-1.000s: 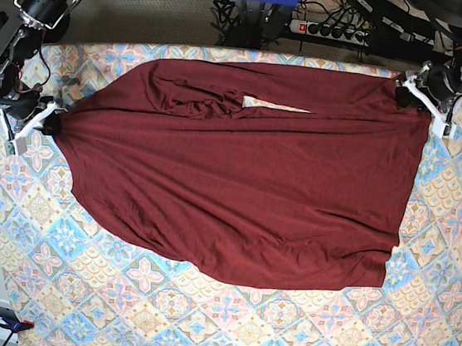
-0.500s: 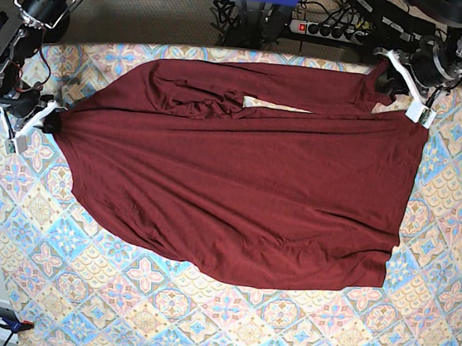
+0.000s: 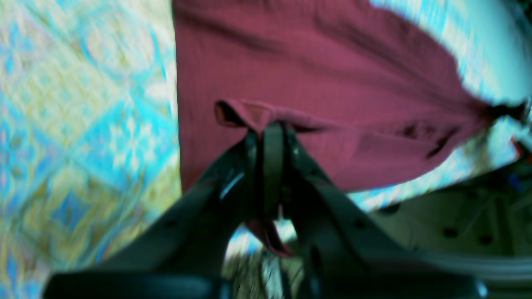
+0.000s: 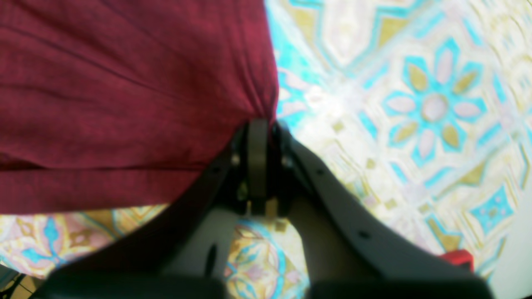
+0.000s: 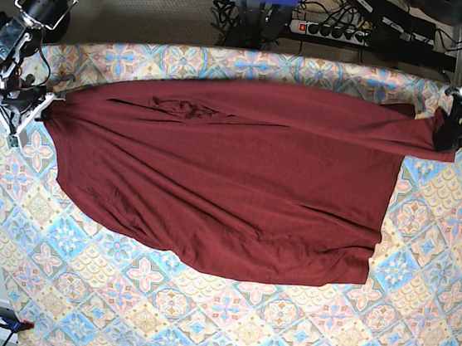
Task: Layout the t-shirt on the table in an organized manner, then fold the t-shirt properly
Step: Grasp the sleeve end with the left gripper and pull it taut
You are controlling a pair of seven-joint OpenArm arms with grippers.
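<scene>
Since the earlier frame the one t-shirt (image 5: 230, 181) has been drawn taut across the table (image 5: 197, 319), its folded sleeve pulled out flat. Two grippers: left gripper (image 5: 453, 131) and right gripper (image 5: 45, 108), each clamped on the shirt's opposite ends.

The t-shirt (image 5: 230, 181) is the landmark: it stretches across the far half of the table (image 5: 280, 329), so the patterned surface on its near side lies bare and open to a reach. At its two far corners the left tool (image 5: 458, 124) and right tool (image 5: 34, 105) block the side approaches, each clamped on fabric. Beyond its far edge, cables and a power strip (image 5: 335, 30) crowd the floor.
</scene>
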